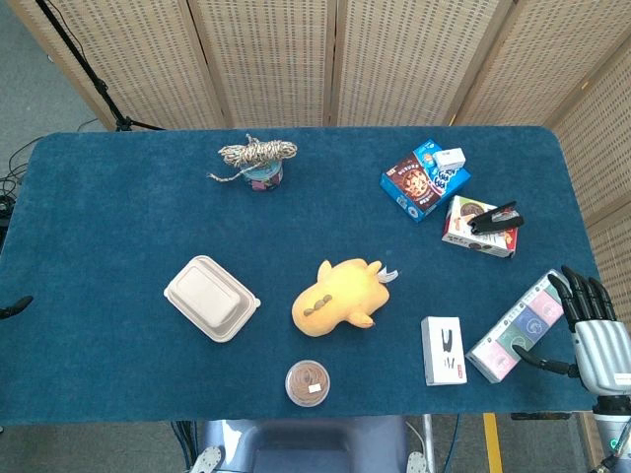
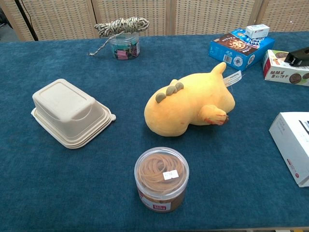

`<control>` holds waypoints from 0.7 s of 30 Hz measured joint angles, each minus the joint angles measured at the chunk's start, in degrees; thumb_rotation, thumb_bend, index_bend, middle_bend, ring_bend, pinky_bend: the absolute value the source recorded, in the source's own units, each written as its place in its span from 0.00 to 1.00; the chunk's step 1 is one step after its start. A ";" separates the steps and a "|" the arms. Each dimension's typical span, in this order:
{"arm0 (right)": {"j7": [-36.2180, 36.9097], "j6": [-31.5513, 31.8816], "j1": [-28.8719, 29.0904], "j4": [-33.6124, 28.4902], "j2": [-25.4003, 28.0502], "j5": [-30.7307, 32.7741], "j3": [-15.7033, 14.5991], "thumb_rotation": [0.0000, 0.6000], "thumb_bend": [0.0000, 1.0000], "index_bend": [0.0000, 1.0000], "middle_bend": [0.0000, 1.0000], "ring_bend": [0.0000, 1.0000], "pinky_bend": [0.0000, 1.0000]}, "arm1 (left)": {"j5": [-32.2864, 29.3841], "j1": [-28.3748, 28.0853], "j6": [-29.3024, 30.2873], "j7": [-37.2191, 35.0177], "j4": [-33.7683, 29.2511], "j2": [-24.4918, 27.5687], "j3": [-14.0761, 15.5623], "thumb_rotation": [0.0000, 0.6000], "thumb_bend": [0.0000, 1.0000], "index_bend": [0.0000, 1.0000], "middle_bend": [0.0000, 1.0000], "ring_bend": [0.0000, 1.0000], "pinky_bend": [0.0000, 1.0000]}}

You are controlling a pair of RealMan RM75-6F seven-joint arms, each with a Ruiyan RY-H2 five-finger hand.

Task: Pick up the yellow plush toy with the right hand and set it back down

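Yellow plush toy [image 1: 338,296]: lies on its side near the middle of the desk [image 1: 118,217], on the blue cloth, with grey-brown bumps along its back and a white tag at its far end; nothing touches it.
Right robot hand [image 1: 594,330]: at the desk's right front corner in the head view, well apart from the toy, dark fingers [image 1: 582,294] stretched out and spread, thumb pointing left; it has hold of nothing. The chest view does not show it.
Left robot hand: only a dark fingertip shows, at the left edge of the head view. The chest view does not show it.
Round clear tub [image 2: 161,178]: just in front of the toy, upright, holding brown rubber bands, a small white label on its lid.
Beige clamshell box [image 1: 211,298]: closed, to the left of the toy, apart from it.
White flat box [image 1: 443,349]: to the right of the toy, with a black shape printed on top.
Long pastel carton [image 1: 516,326]: lies slanted between the white flat box and the right robot hand, just beside the thumb.
Biscuit box [image 1: 479,229]: at the right rear, a black clip-like tool [image 1: 496,218] resting on it.
Blue snack box [image 1: 424,180]: behind the biscuit box, a small white box on top.
Small jar [image 1: 262,173]: at the far middle, with a coil of rope [image 1: 255,153] lying on its lid.
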 measured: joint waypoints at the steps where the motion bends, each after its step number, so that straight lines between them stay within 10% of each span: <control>1: -0.17 -0.18 0.04 0.00 -0.04 -0.09 -0.08 0.46 0.00 0.00 0.00 0.00 0.00 | 0.00 -0.09 -0.14 -0.42 0.17 0.03 -0.07 1.00 0.00 0.00 0.00 0.00 0.00; 21: -9.55 -13.22 14.26 -12.80 -0.17 -12.50 1.43 0.48 0.00 0.00 0.00 0.00 0.00 | 0.55 0.04 0.49 -2.15 0.61 0.29 -0.36 1.00 0.00 0.00 0.00 0.00 0.00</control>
